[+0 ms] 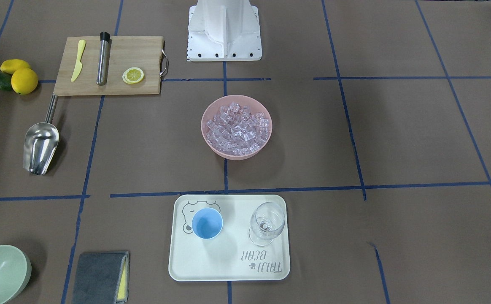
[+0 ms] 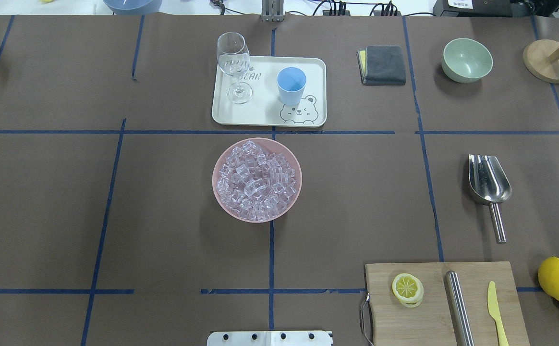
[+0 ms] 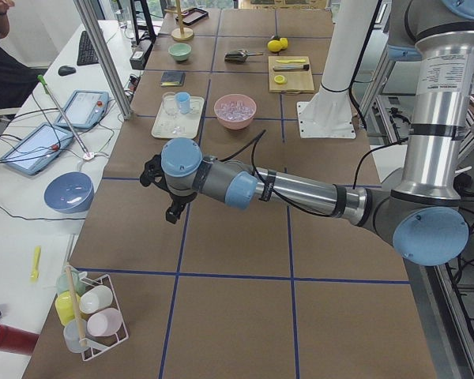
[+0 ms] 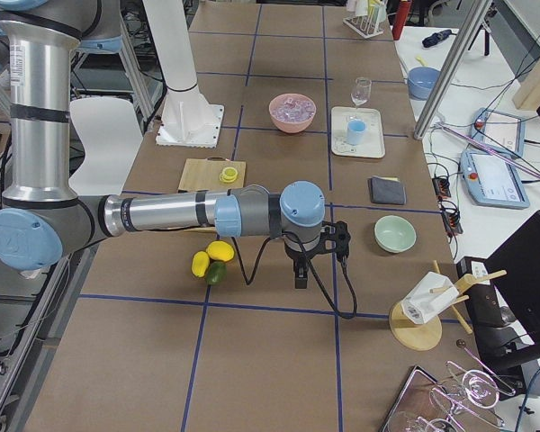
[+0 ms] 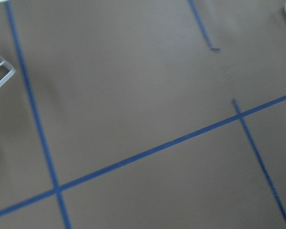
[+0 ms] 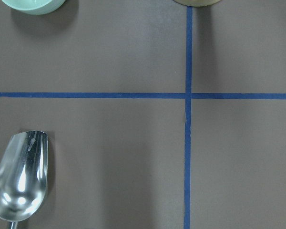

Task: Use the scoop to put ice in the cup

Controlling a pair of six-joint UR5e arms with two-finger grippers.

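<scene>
The ice (image 2: 256, 180) is heaped in a pink bowl (image 2: 215, 181) at the table's middle; it also shows in the front view (image 1: 237, 126). The light-blue cup (image 2: 291, 85) stands upright and empty on a white tray (image 2: 260, 115), also in the front view (image 1: 207, 223). The steel scoop (image 2: 488, 180) lies on the table at the right, trough up, and shows in the right wrist view (image 6: 20, 183). My left gripper (image 3: 172, 215) and right gripper (image 4: 301, 274) show only in the side views, away from these things. Both are open.
A clear wine glass (image 2: 234, 62) stands on the tray beside the cup. A wooden cutting board (image 2: 433, 307) carries a lemon slice, a steel cylinder (image 2: 458, 305) and a yellow knife. Lemons (image 2: 556, 278), a green bowl (image 2: 467, 60), a grey cloth (image 2: 382, 64) and a wooden stand (image 2: 548, 60) lie at the right.
</scene>
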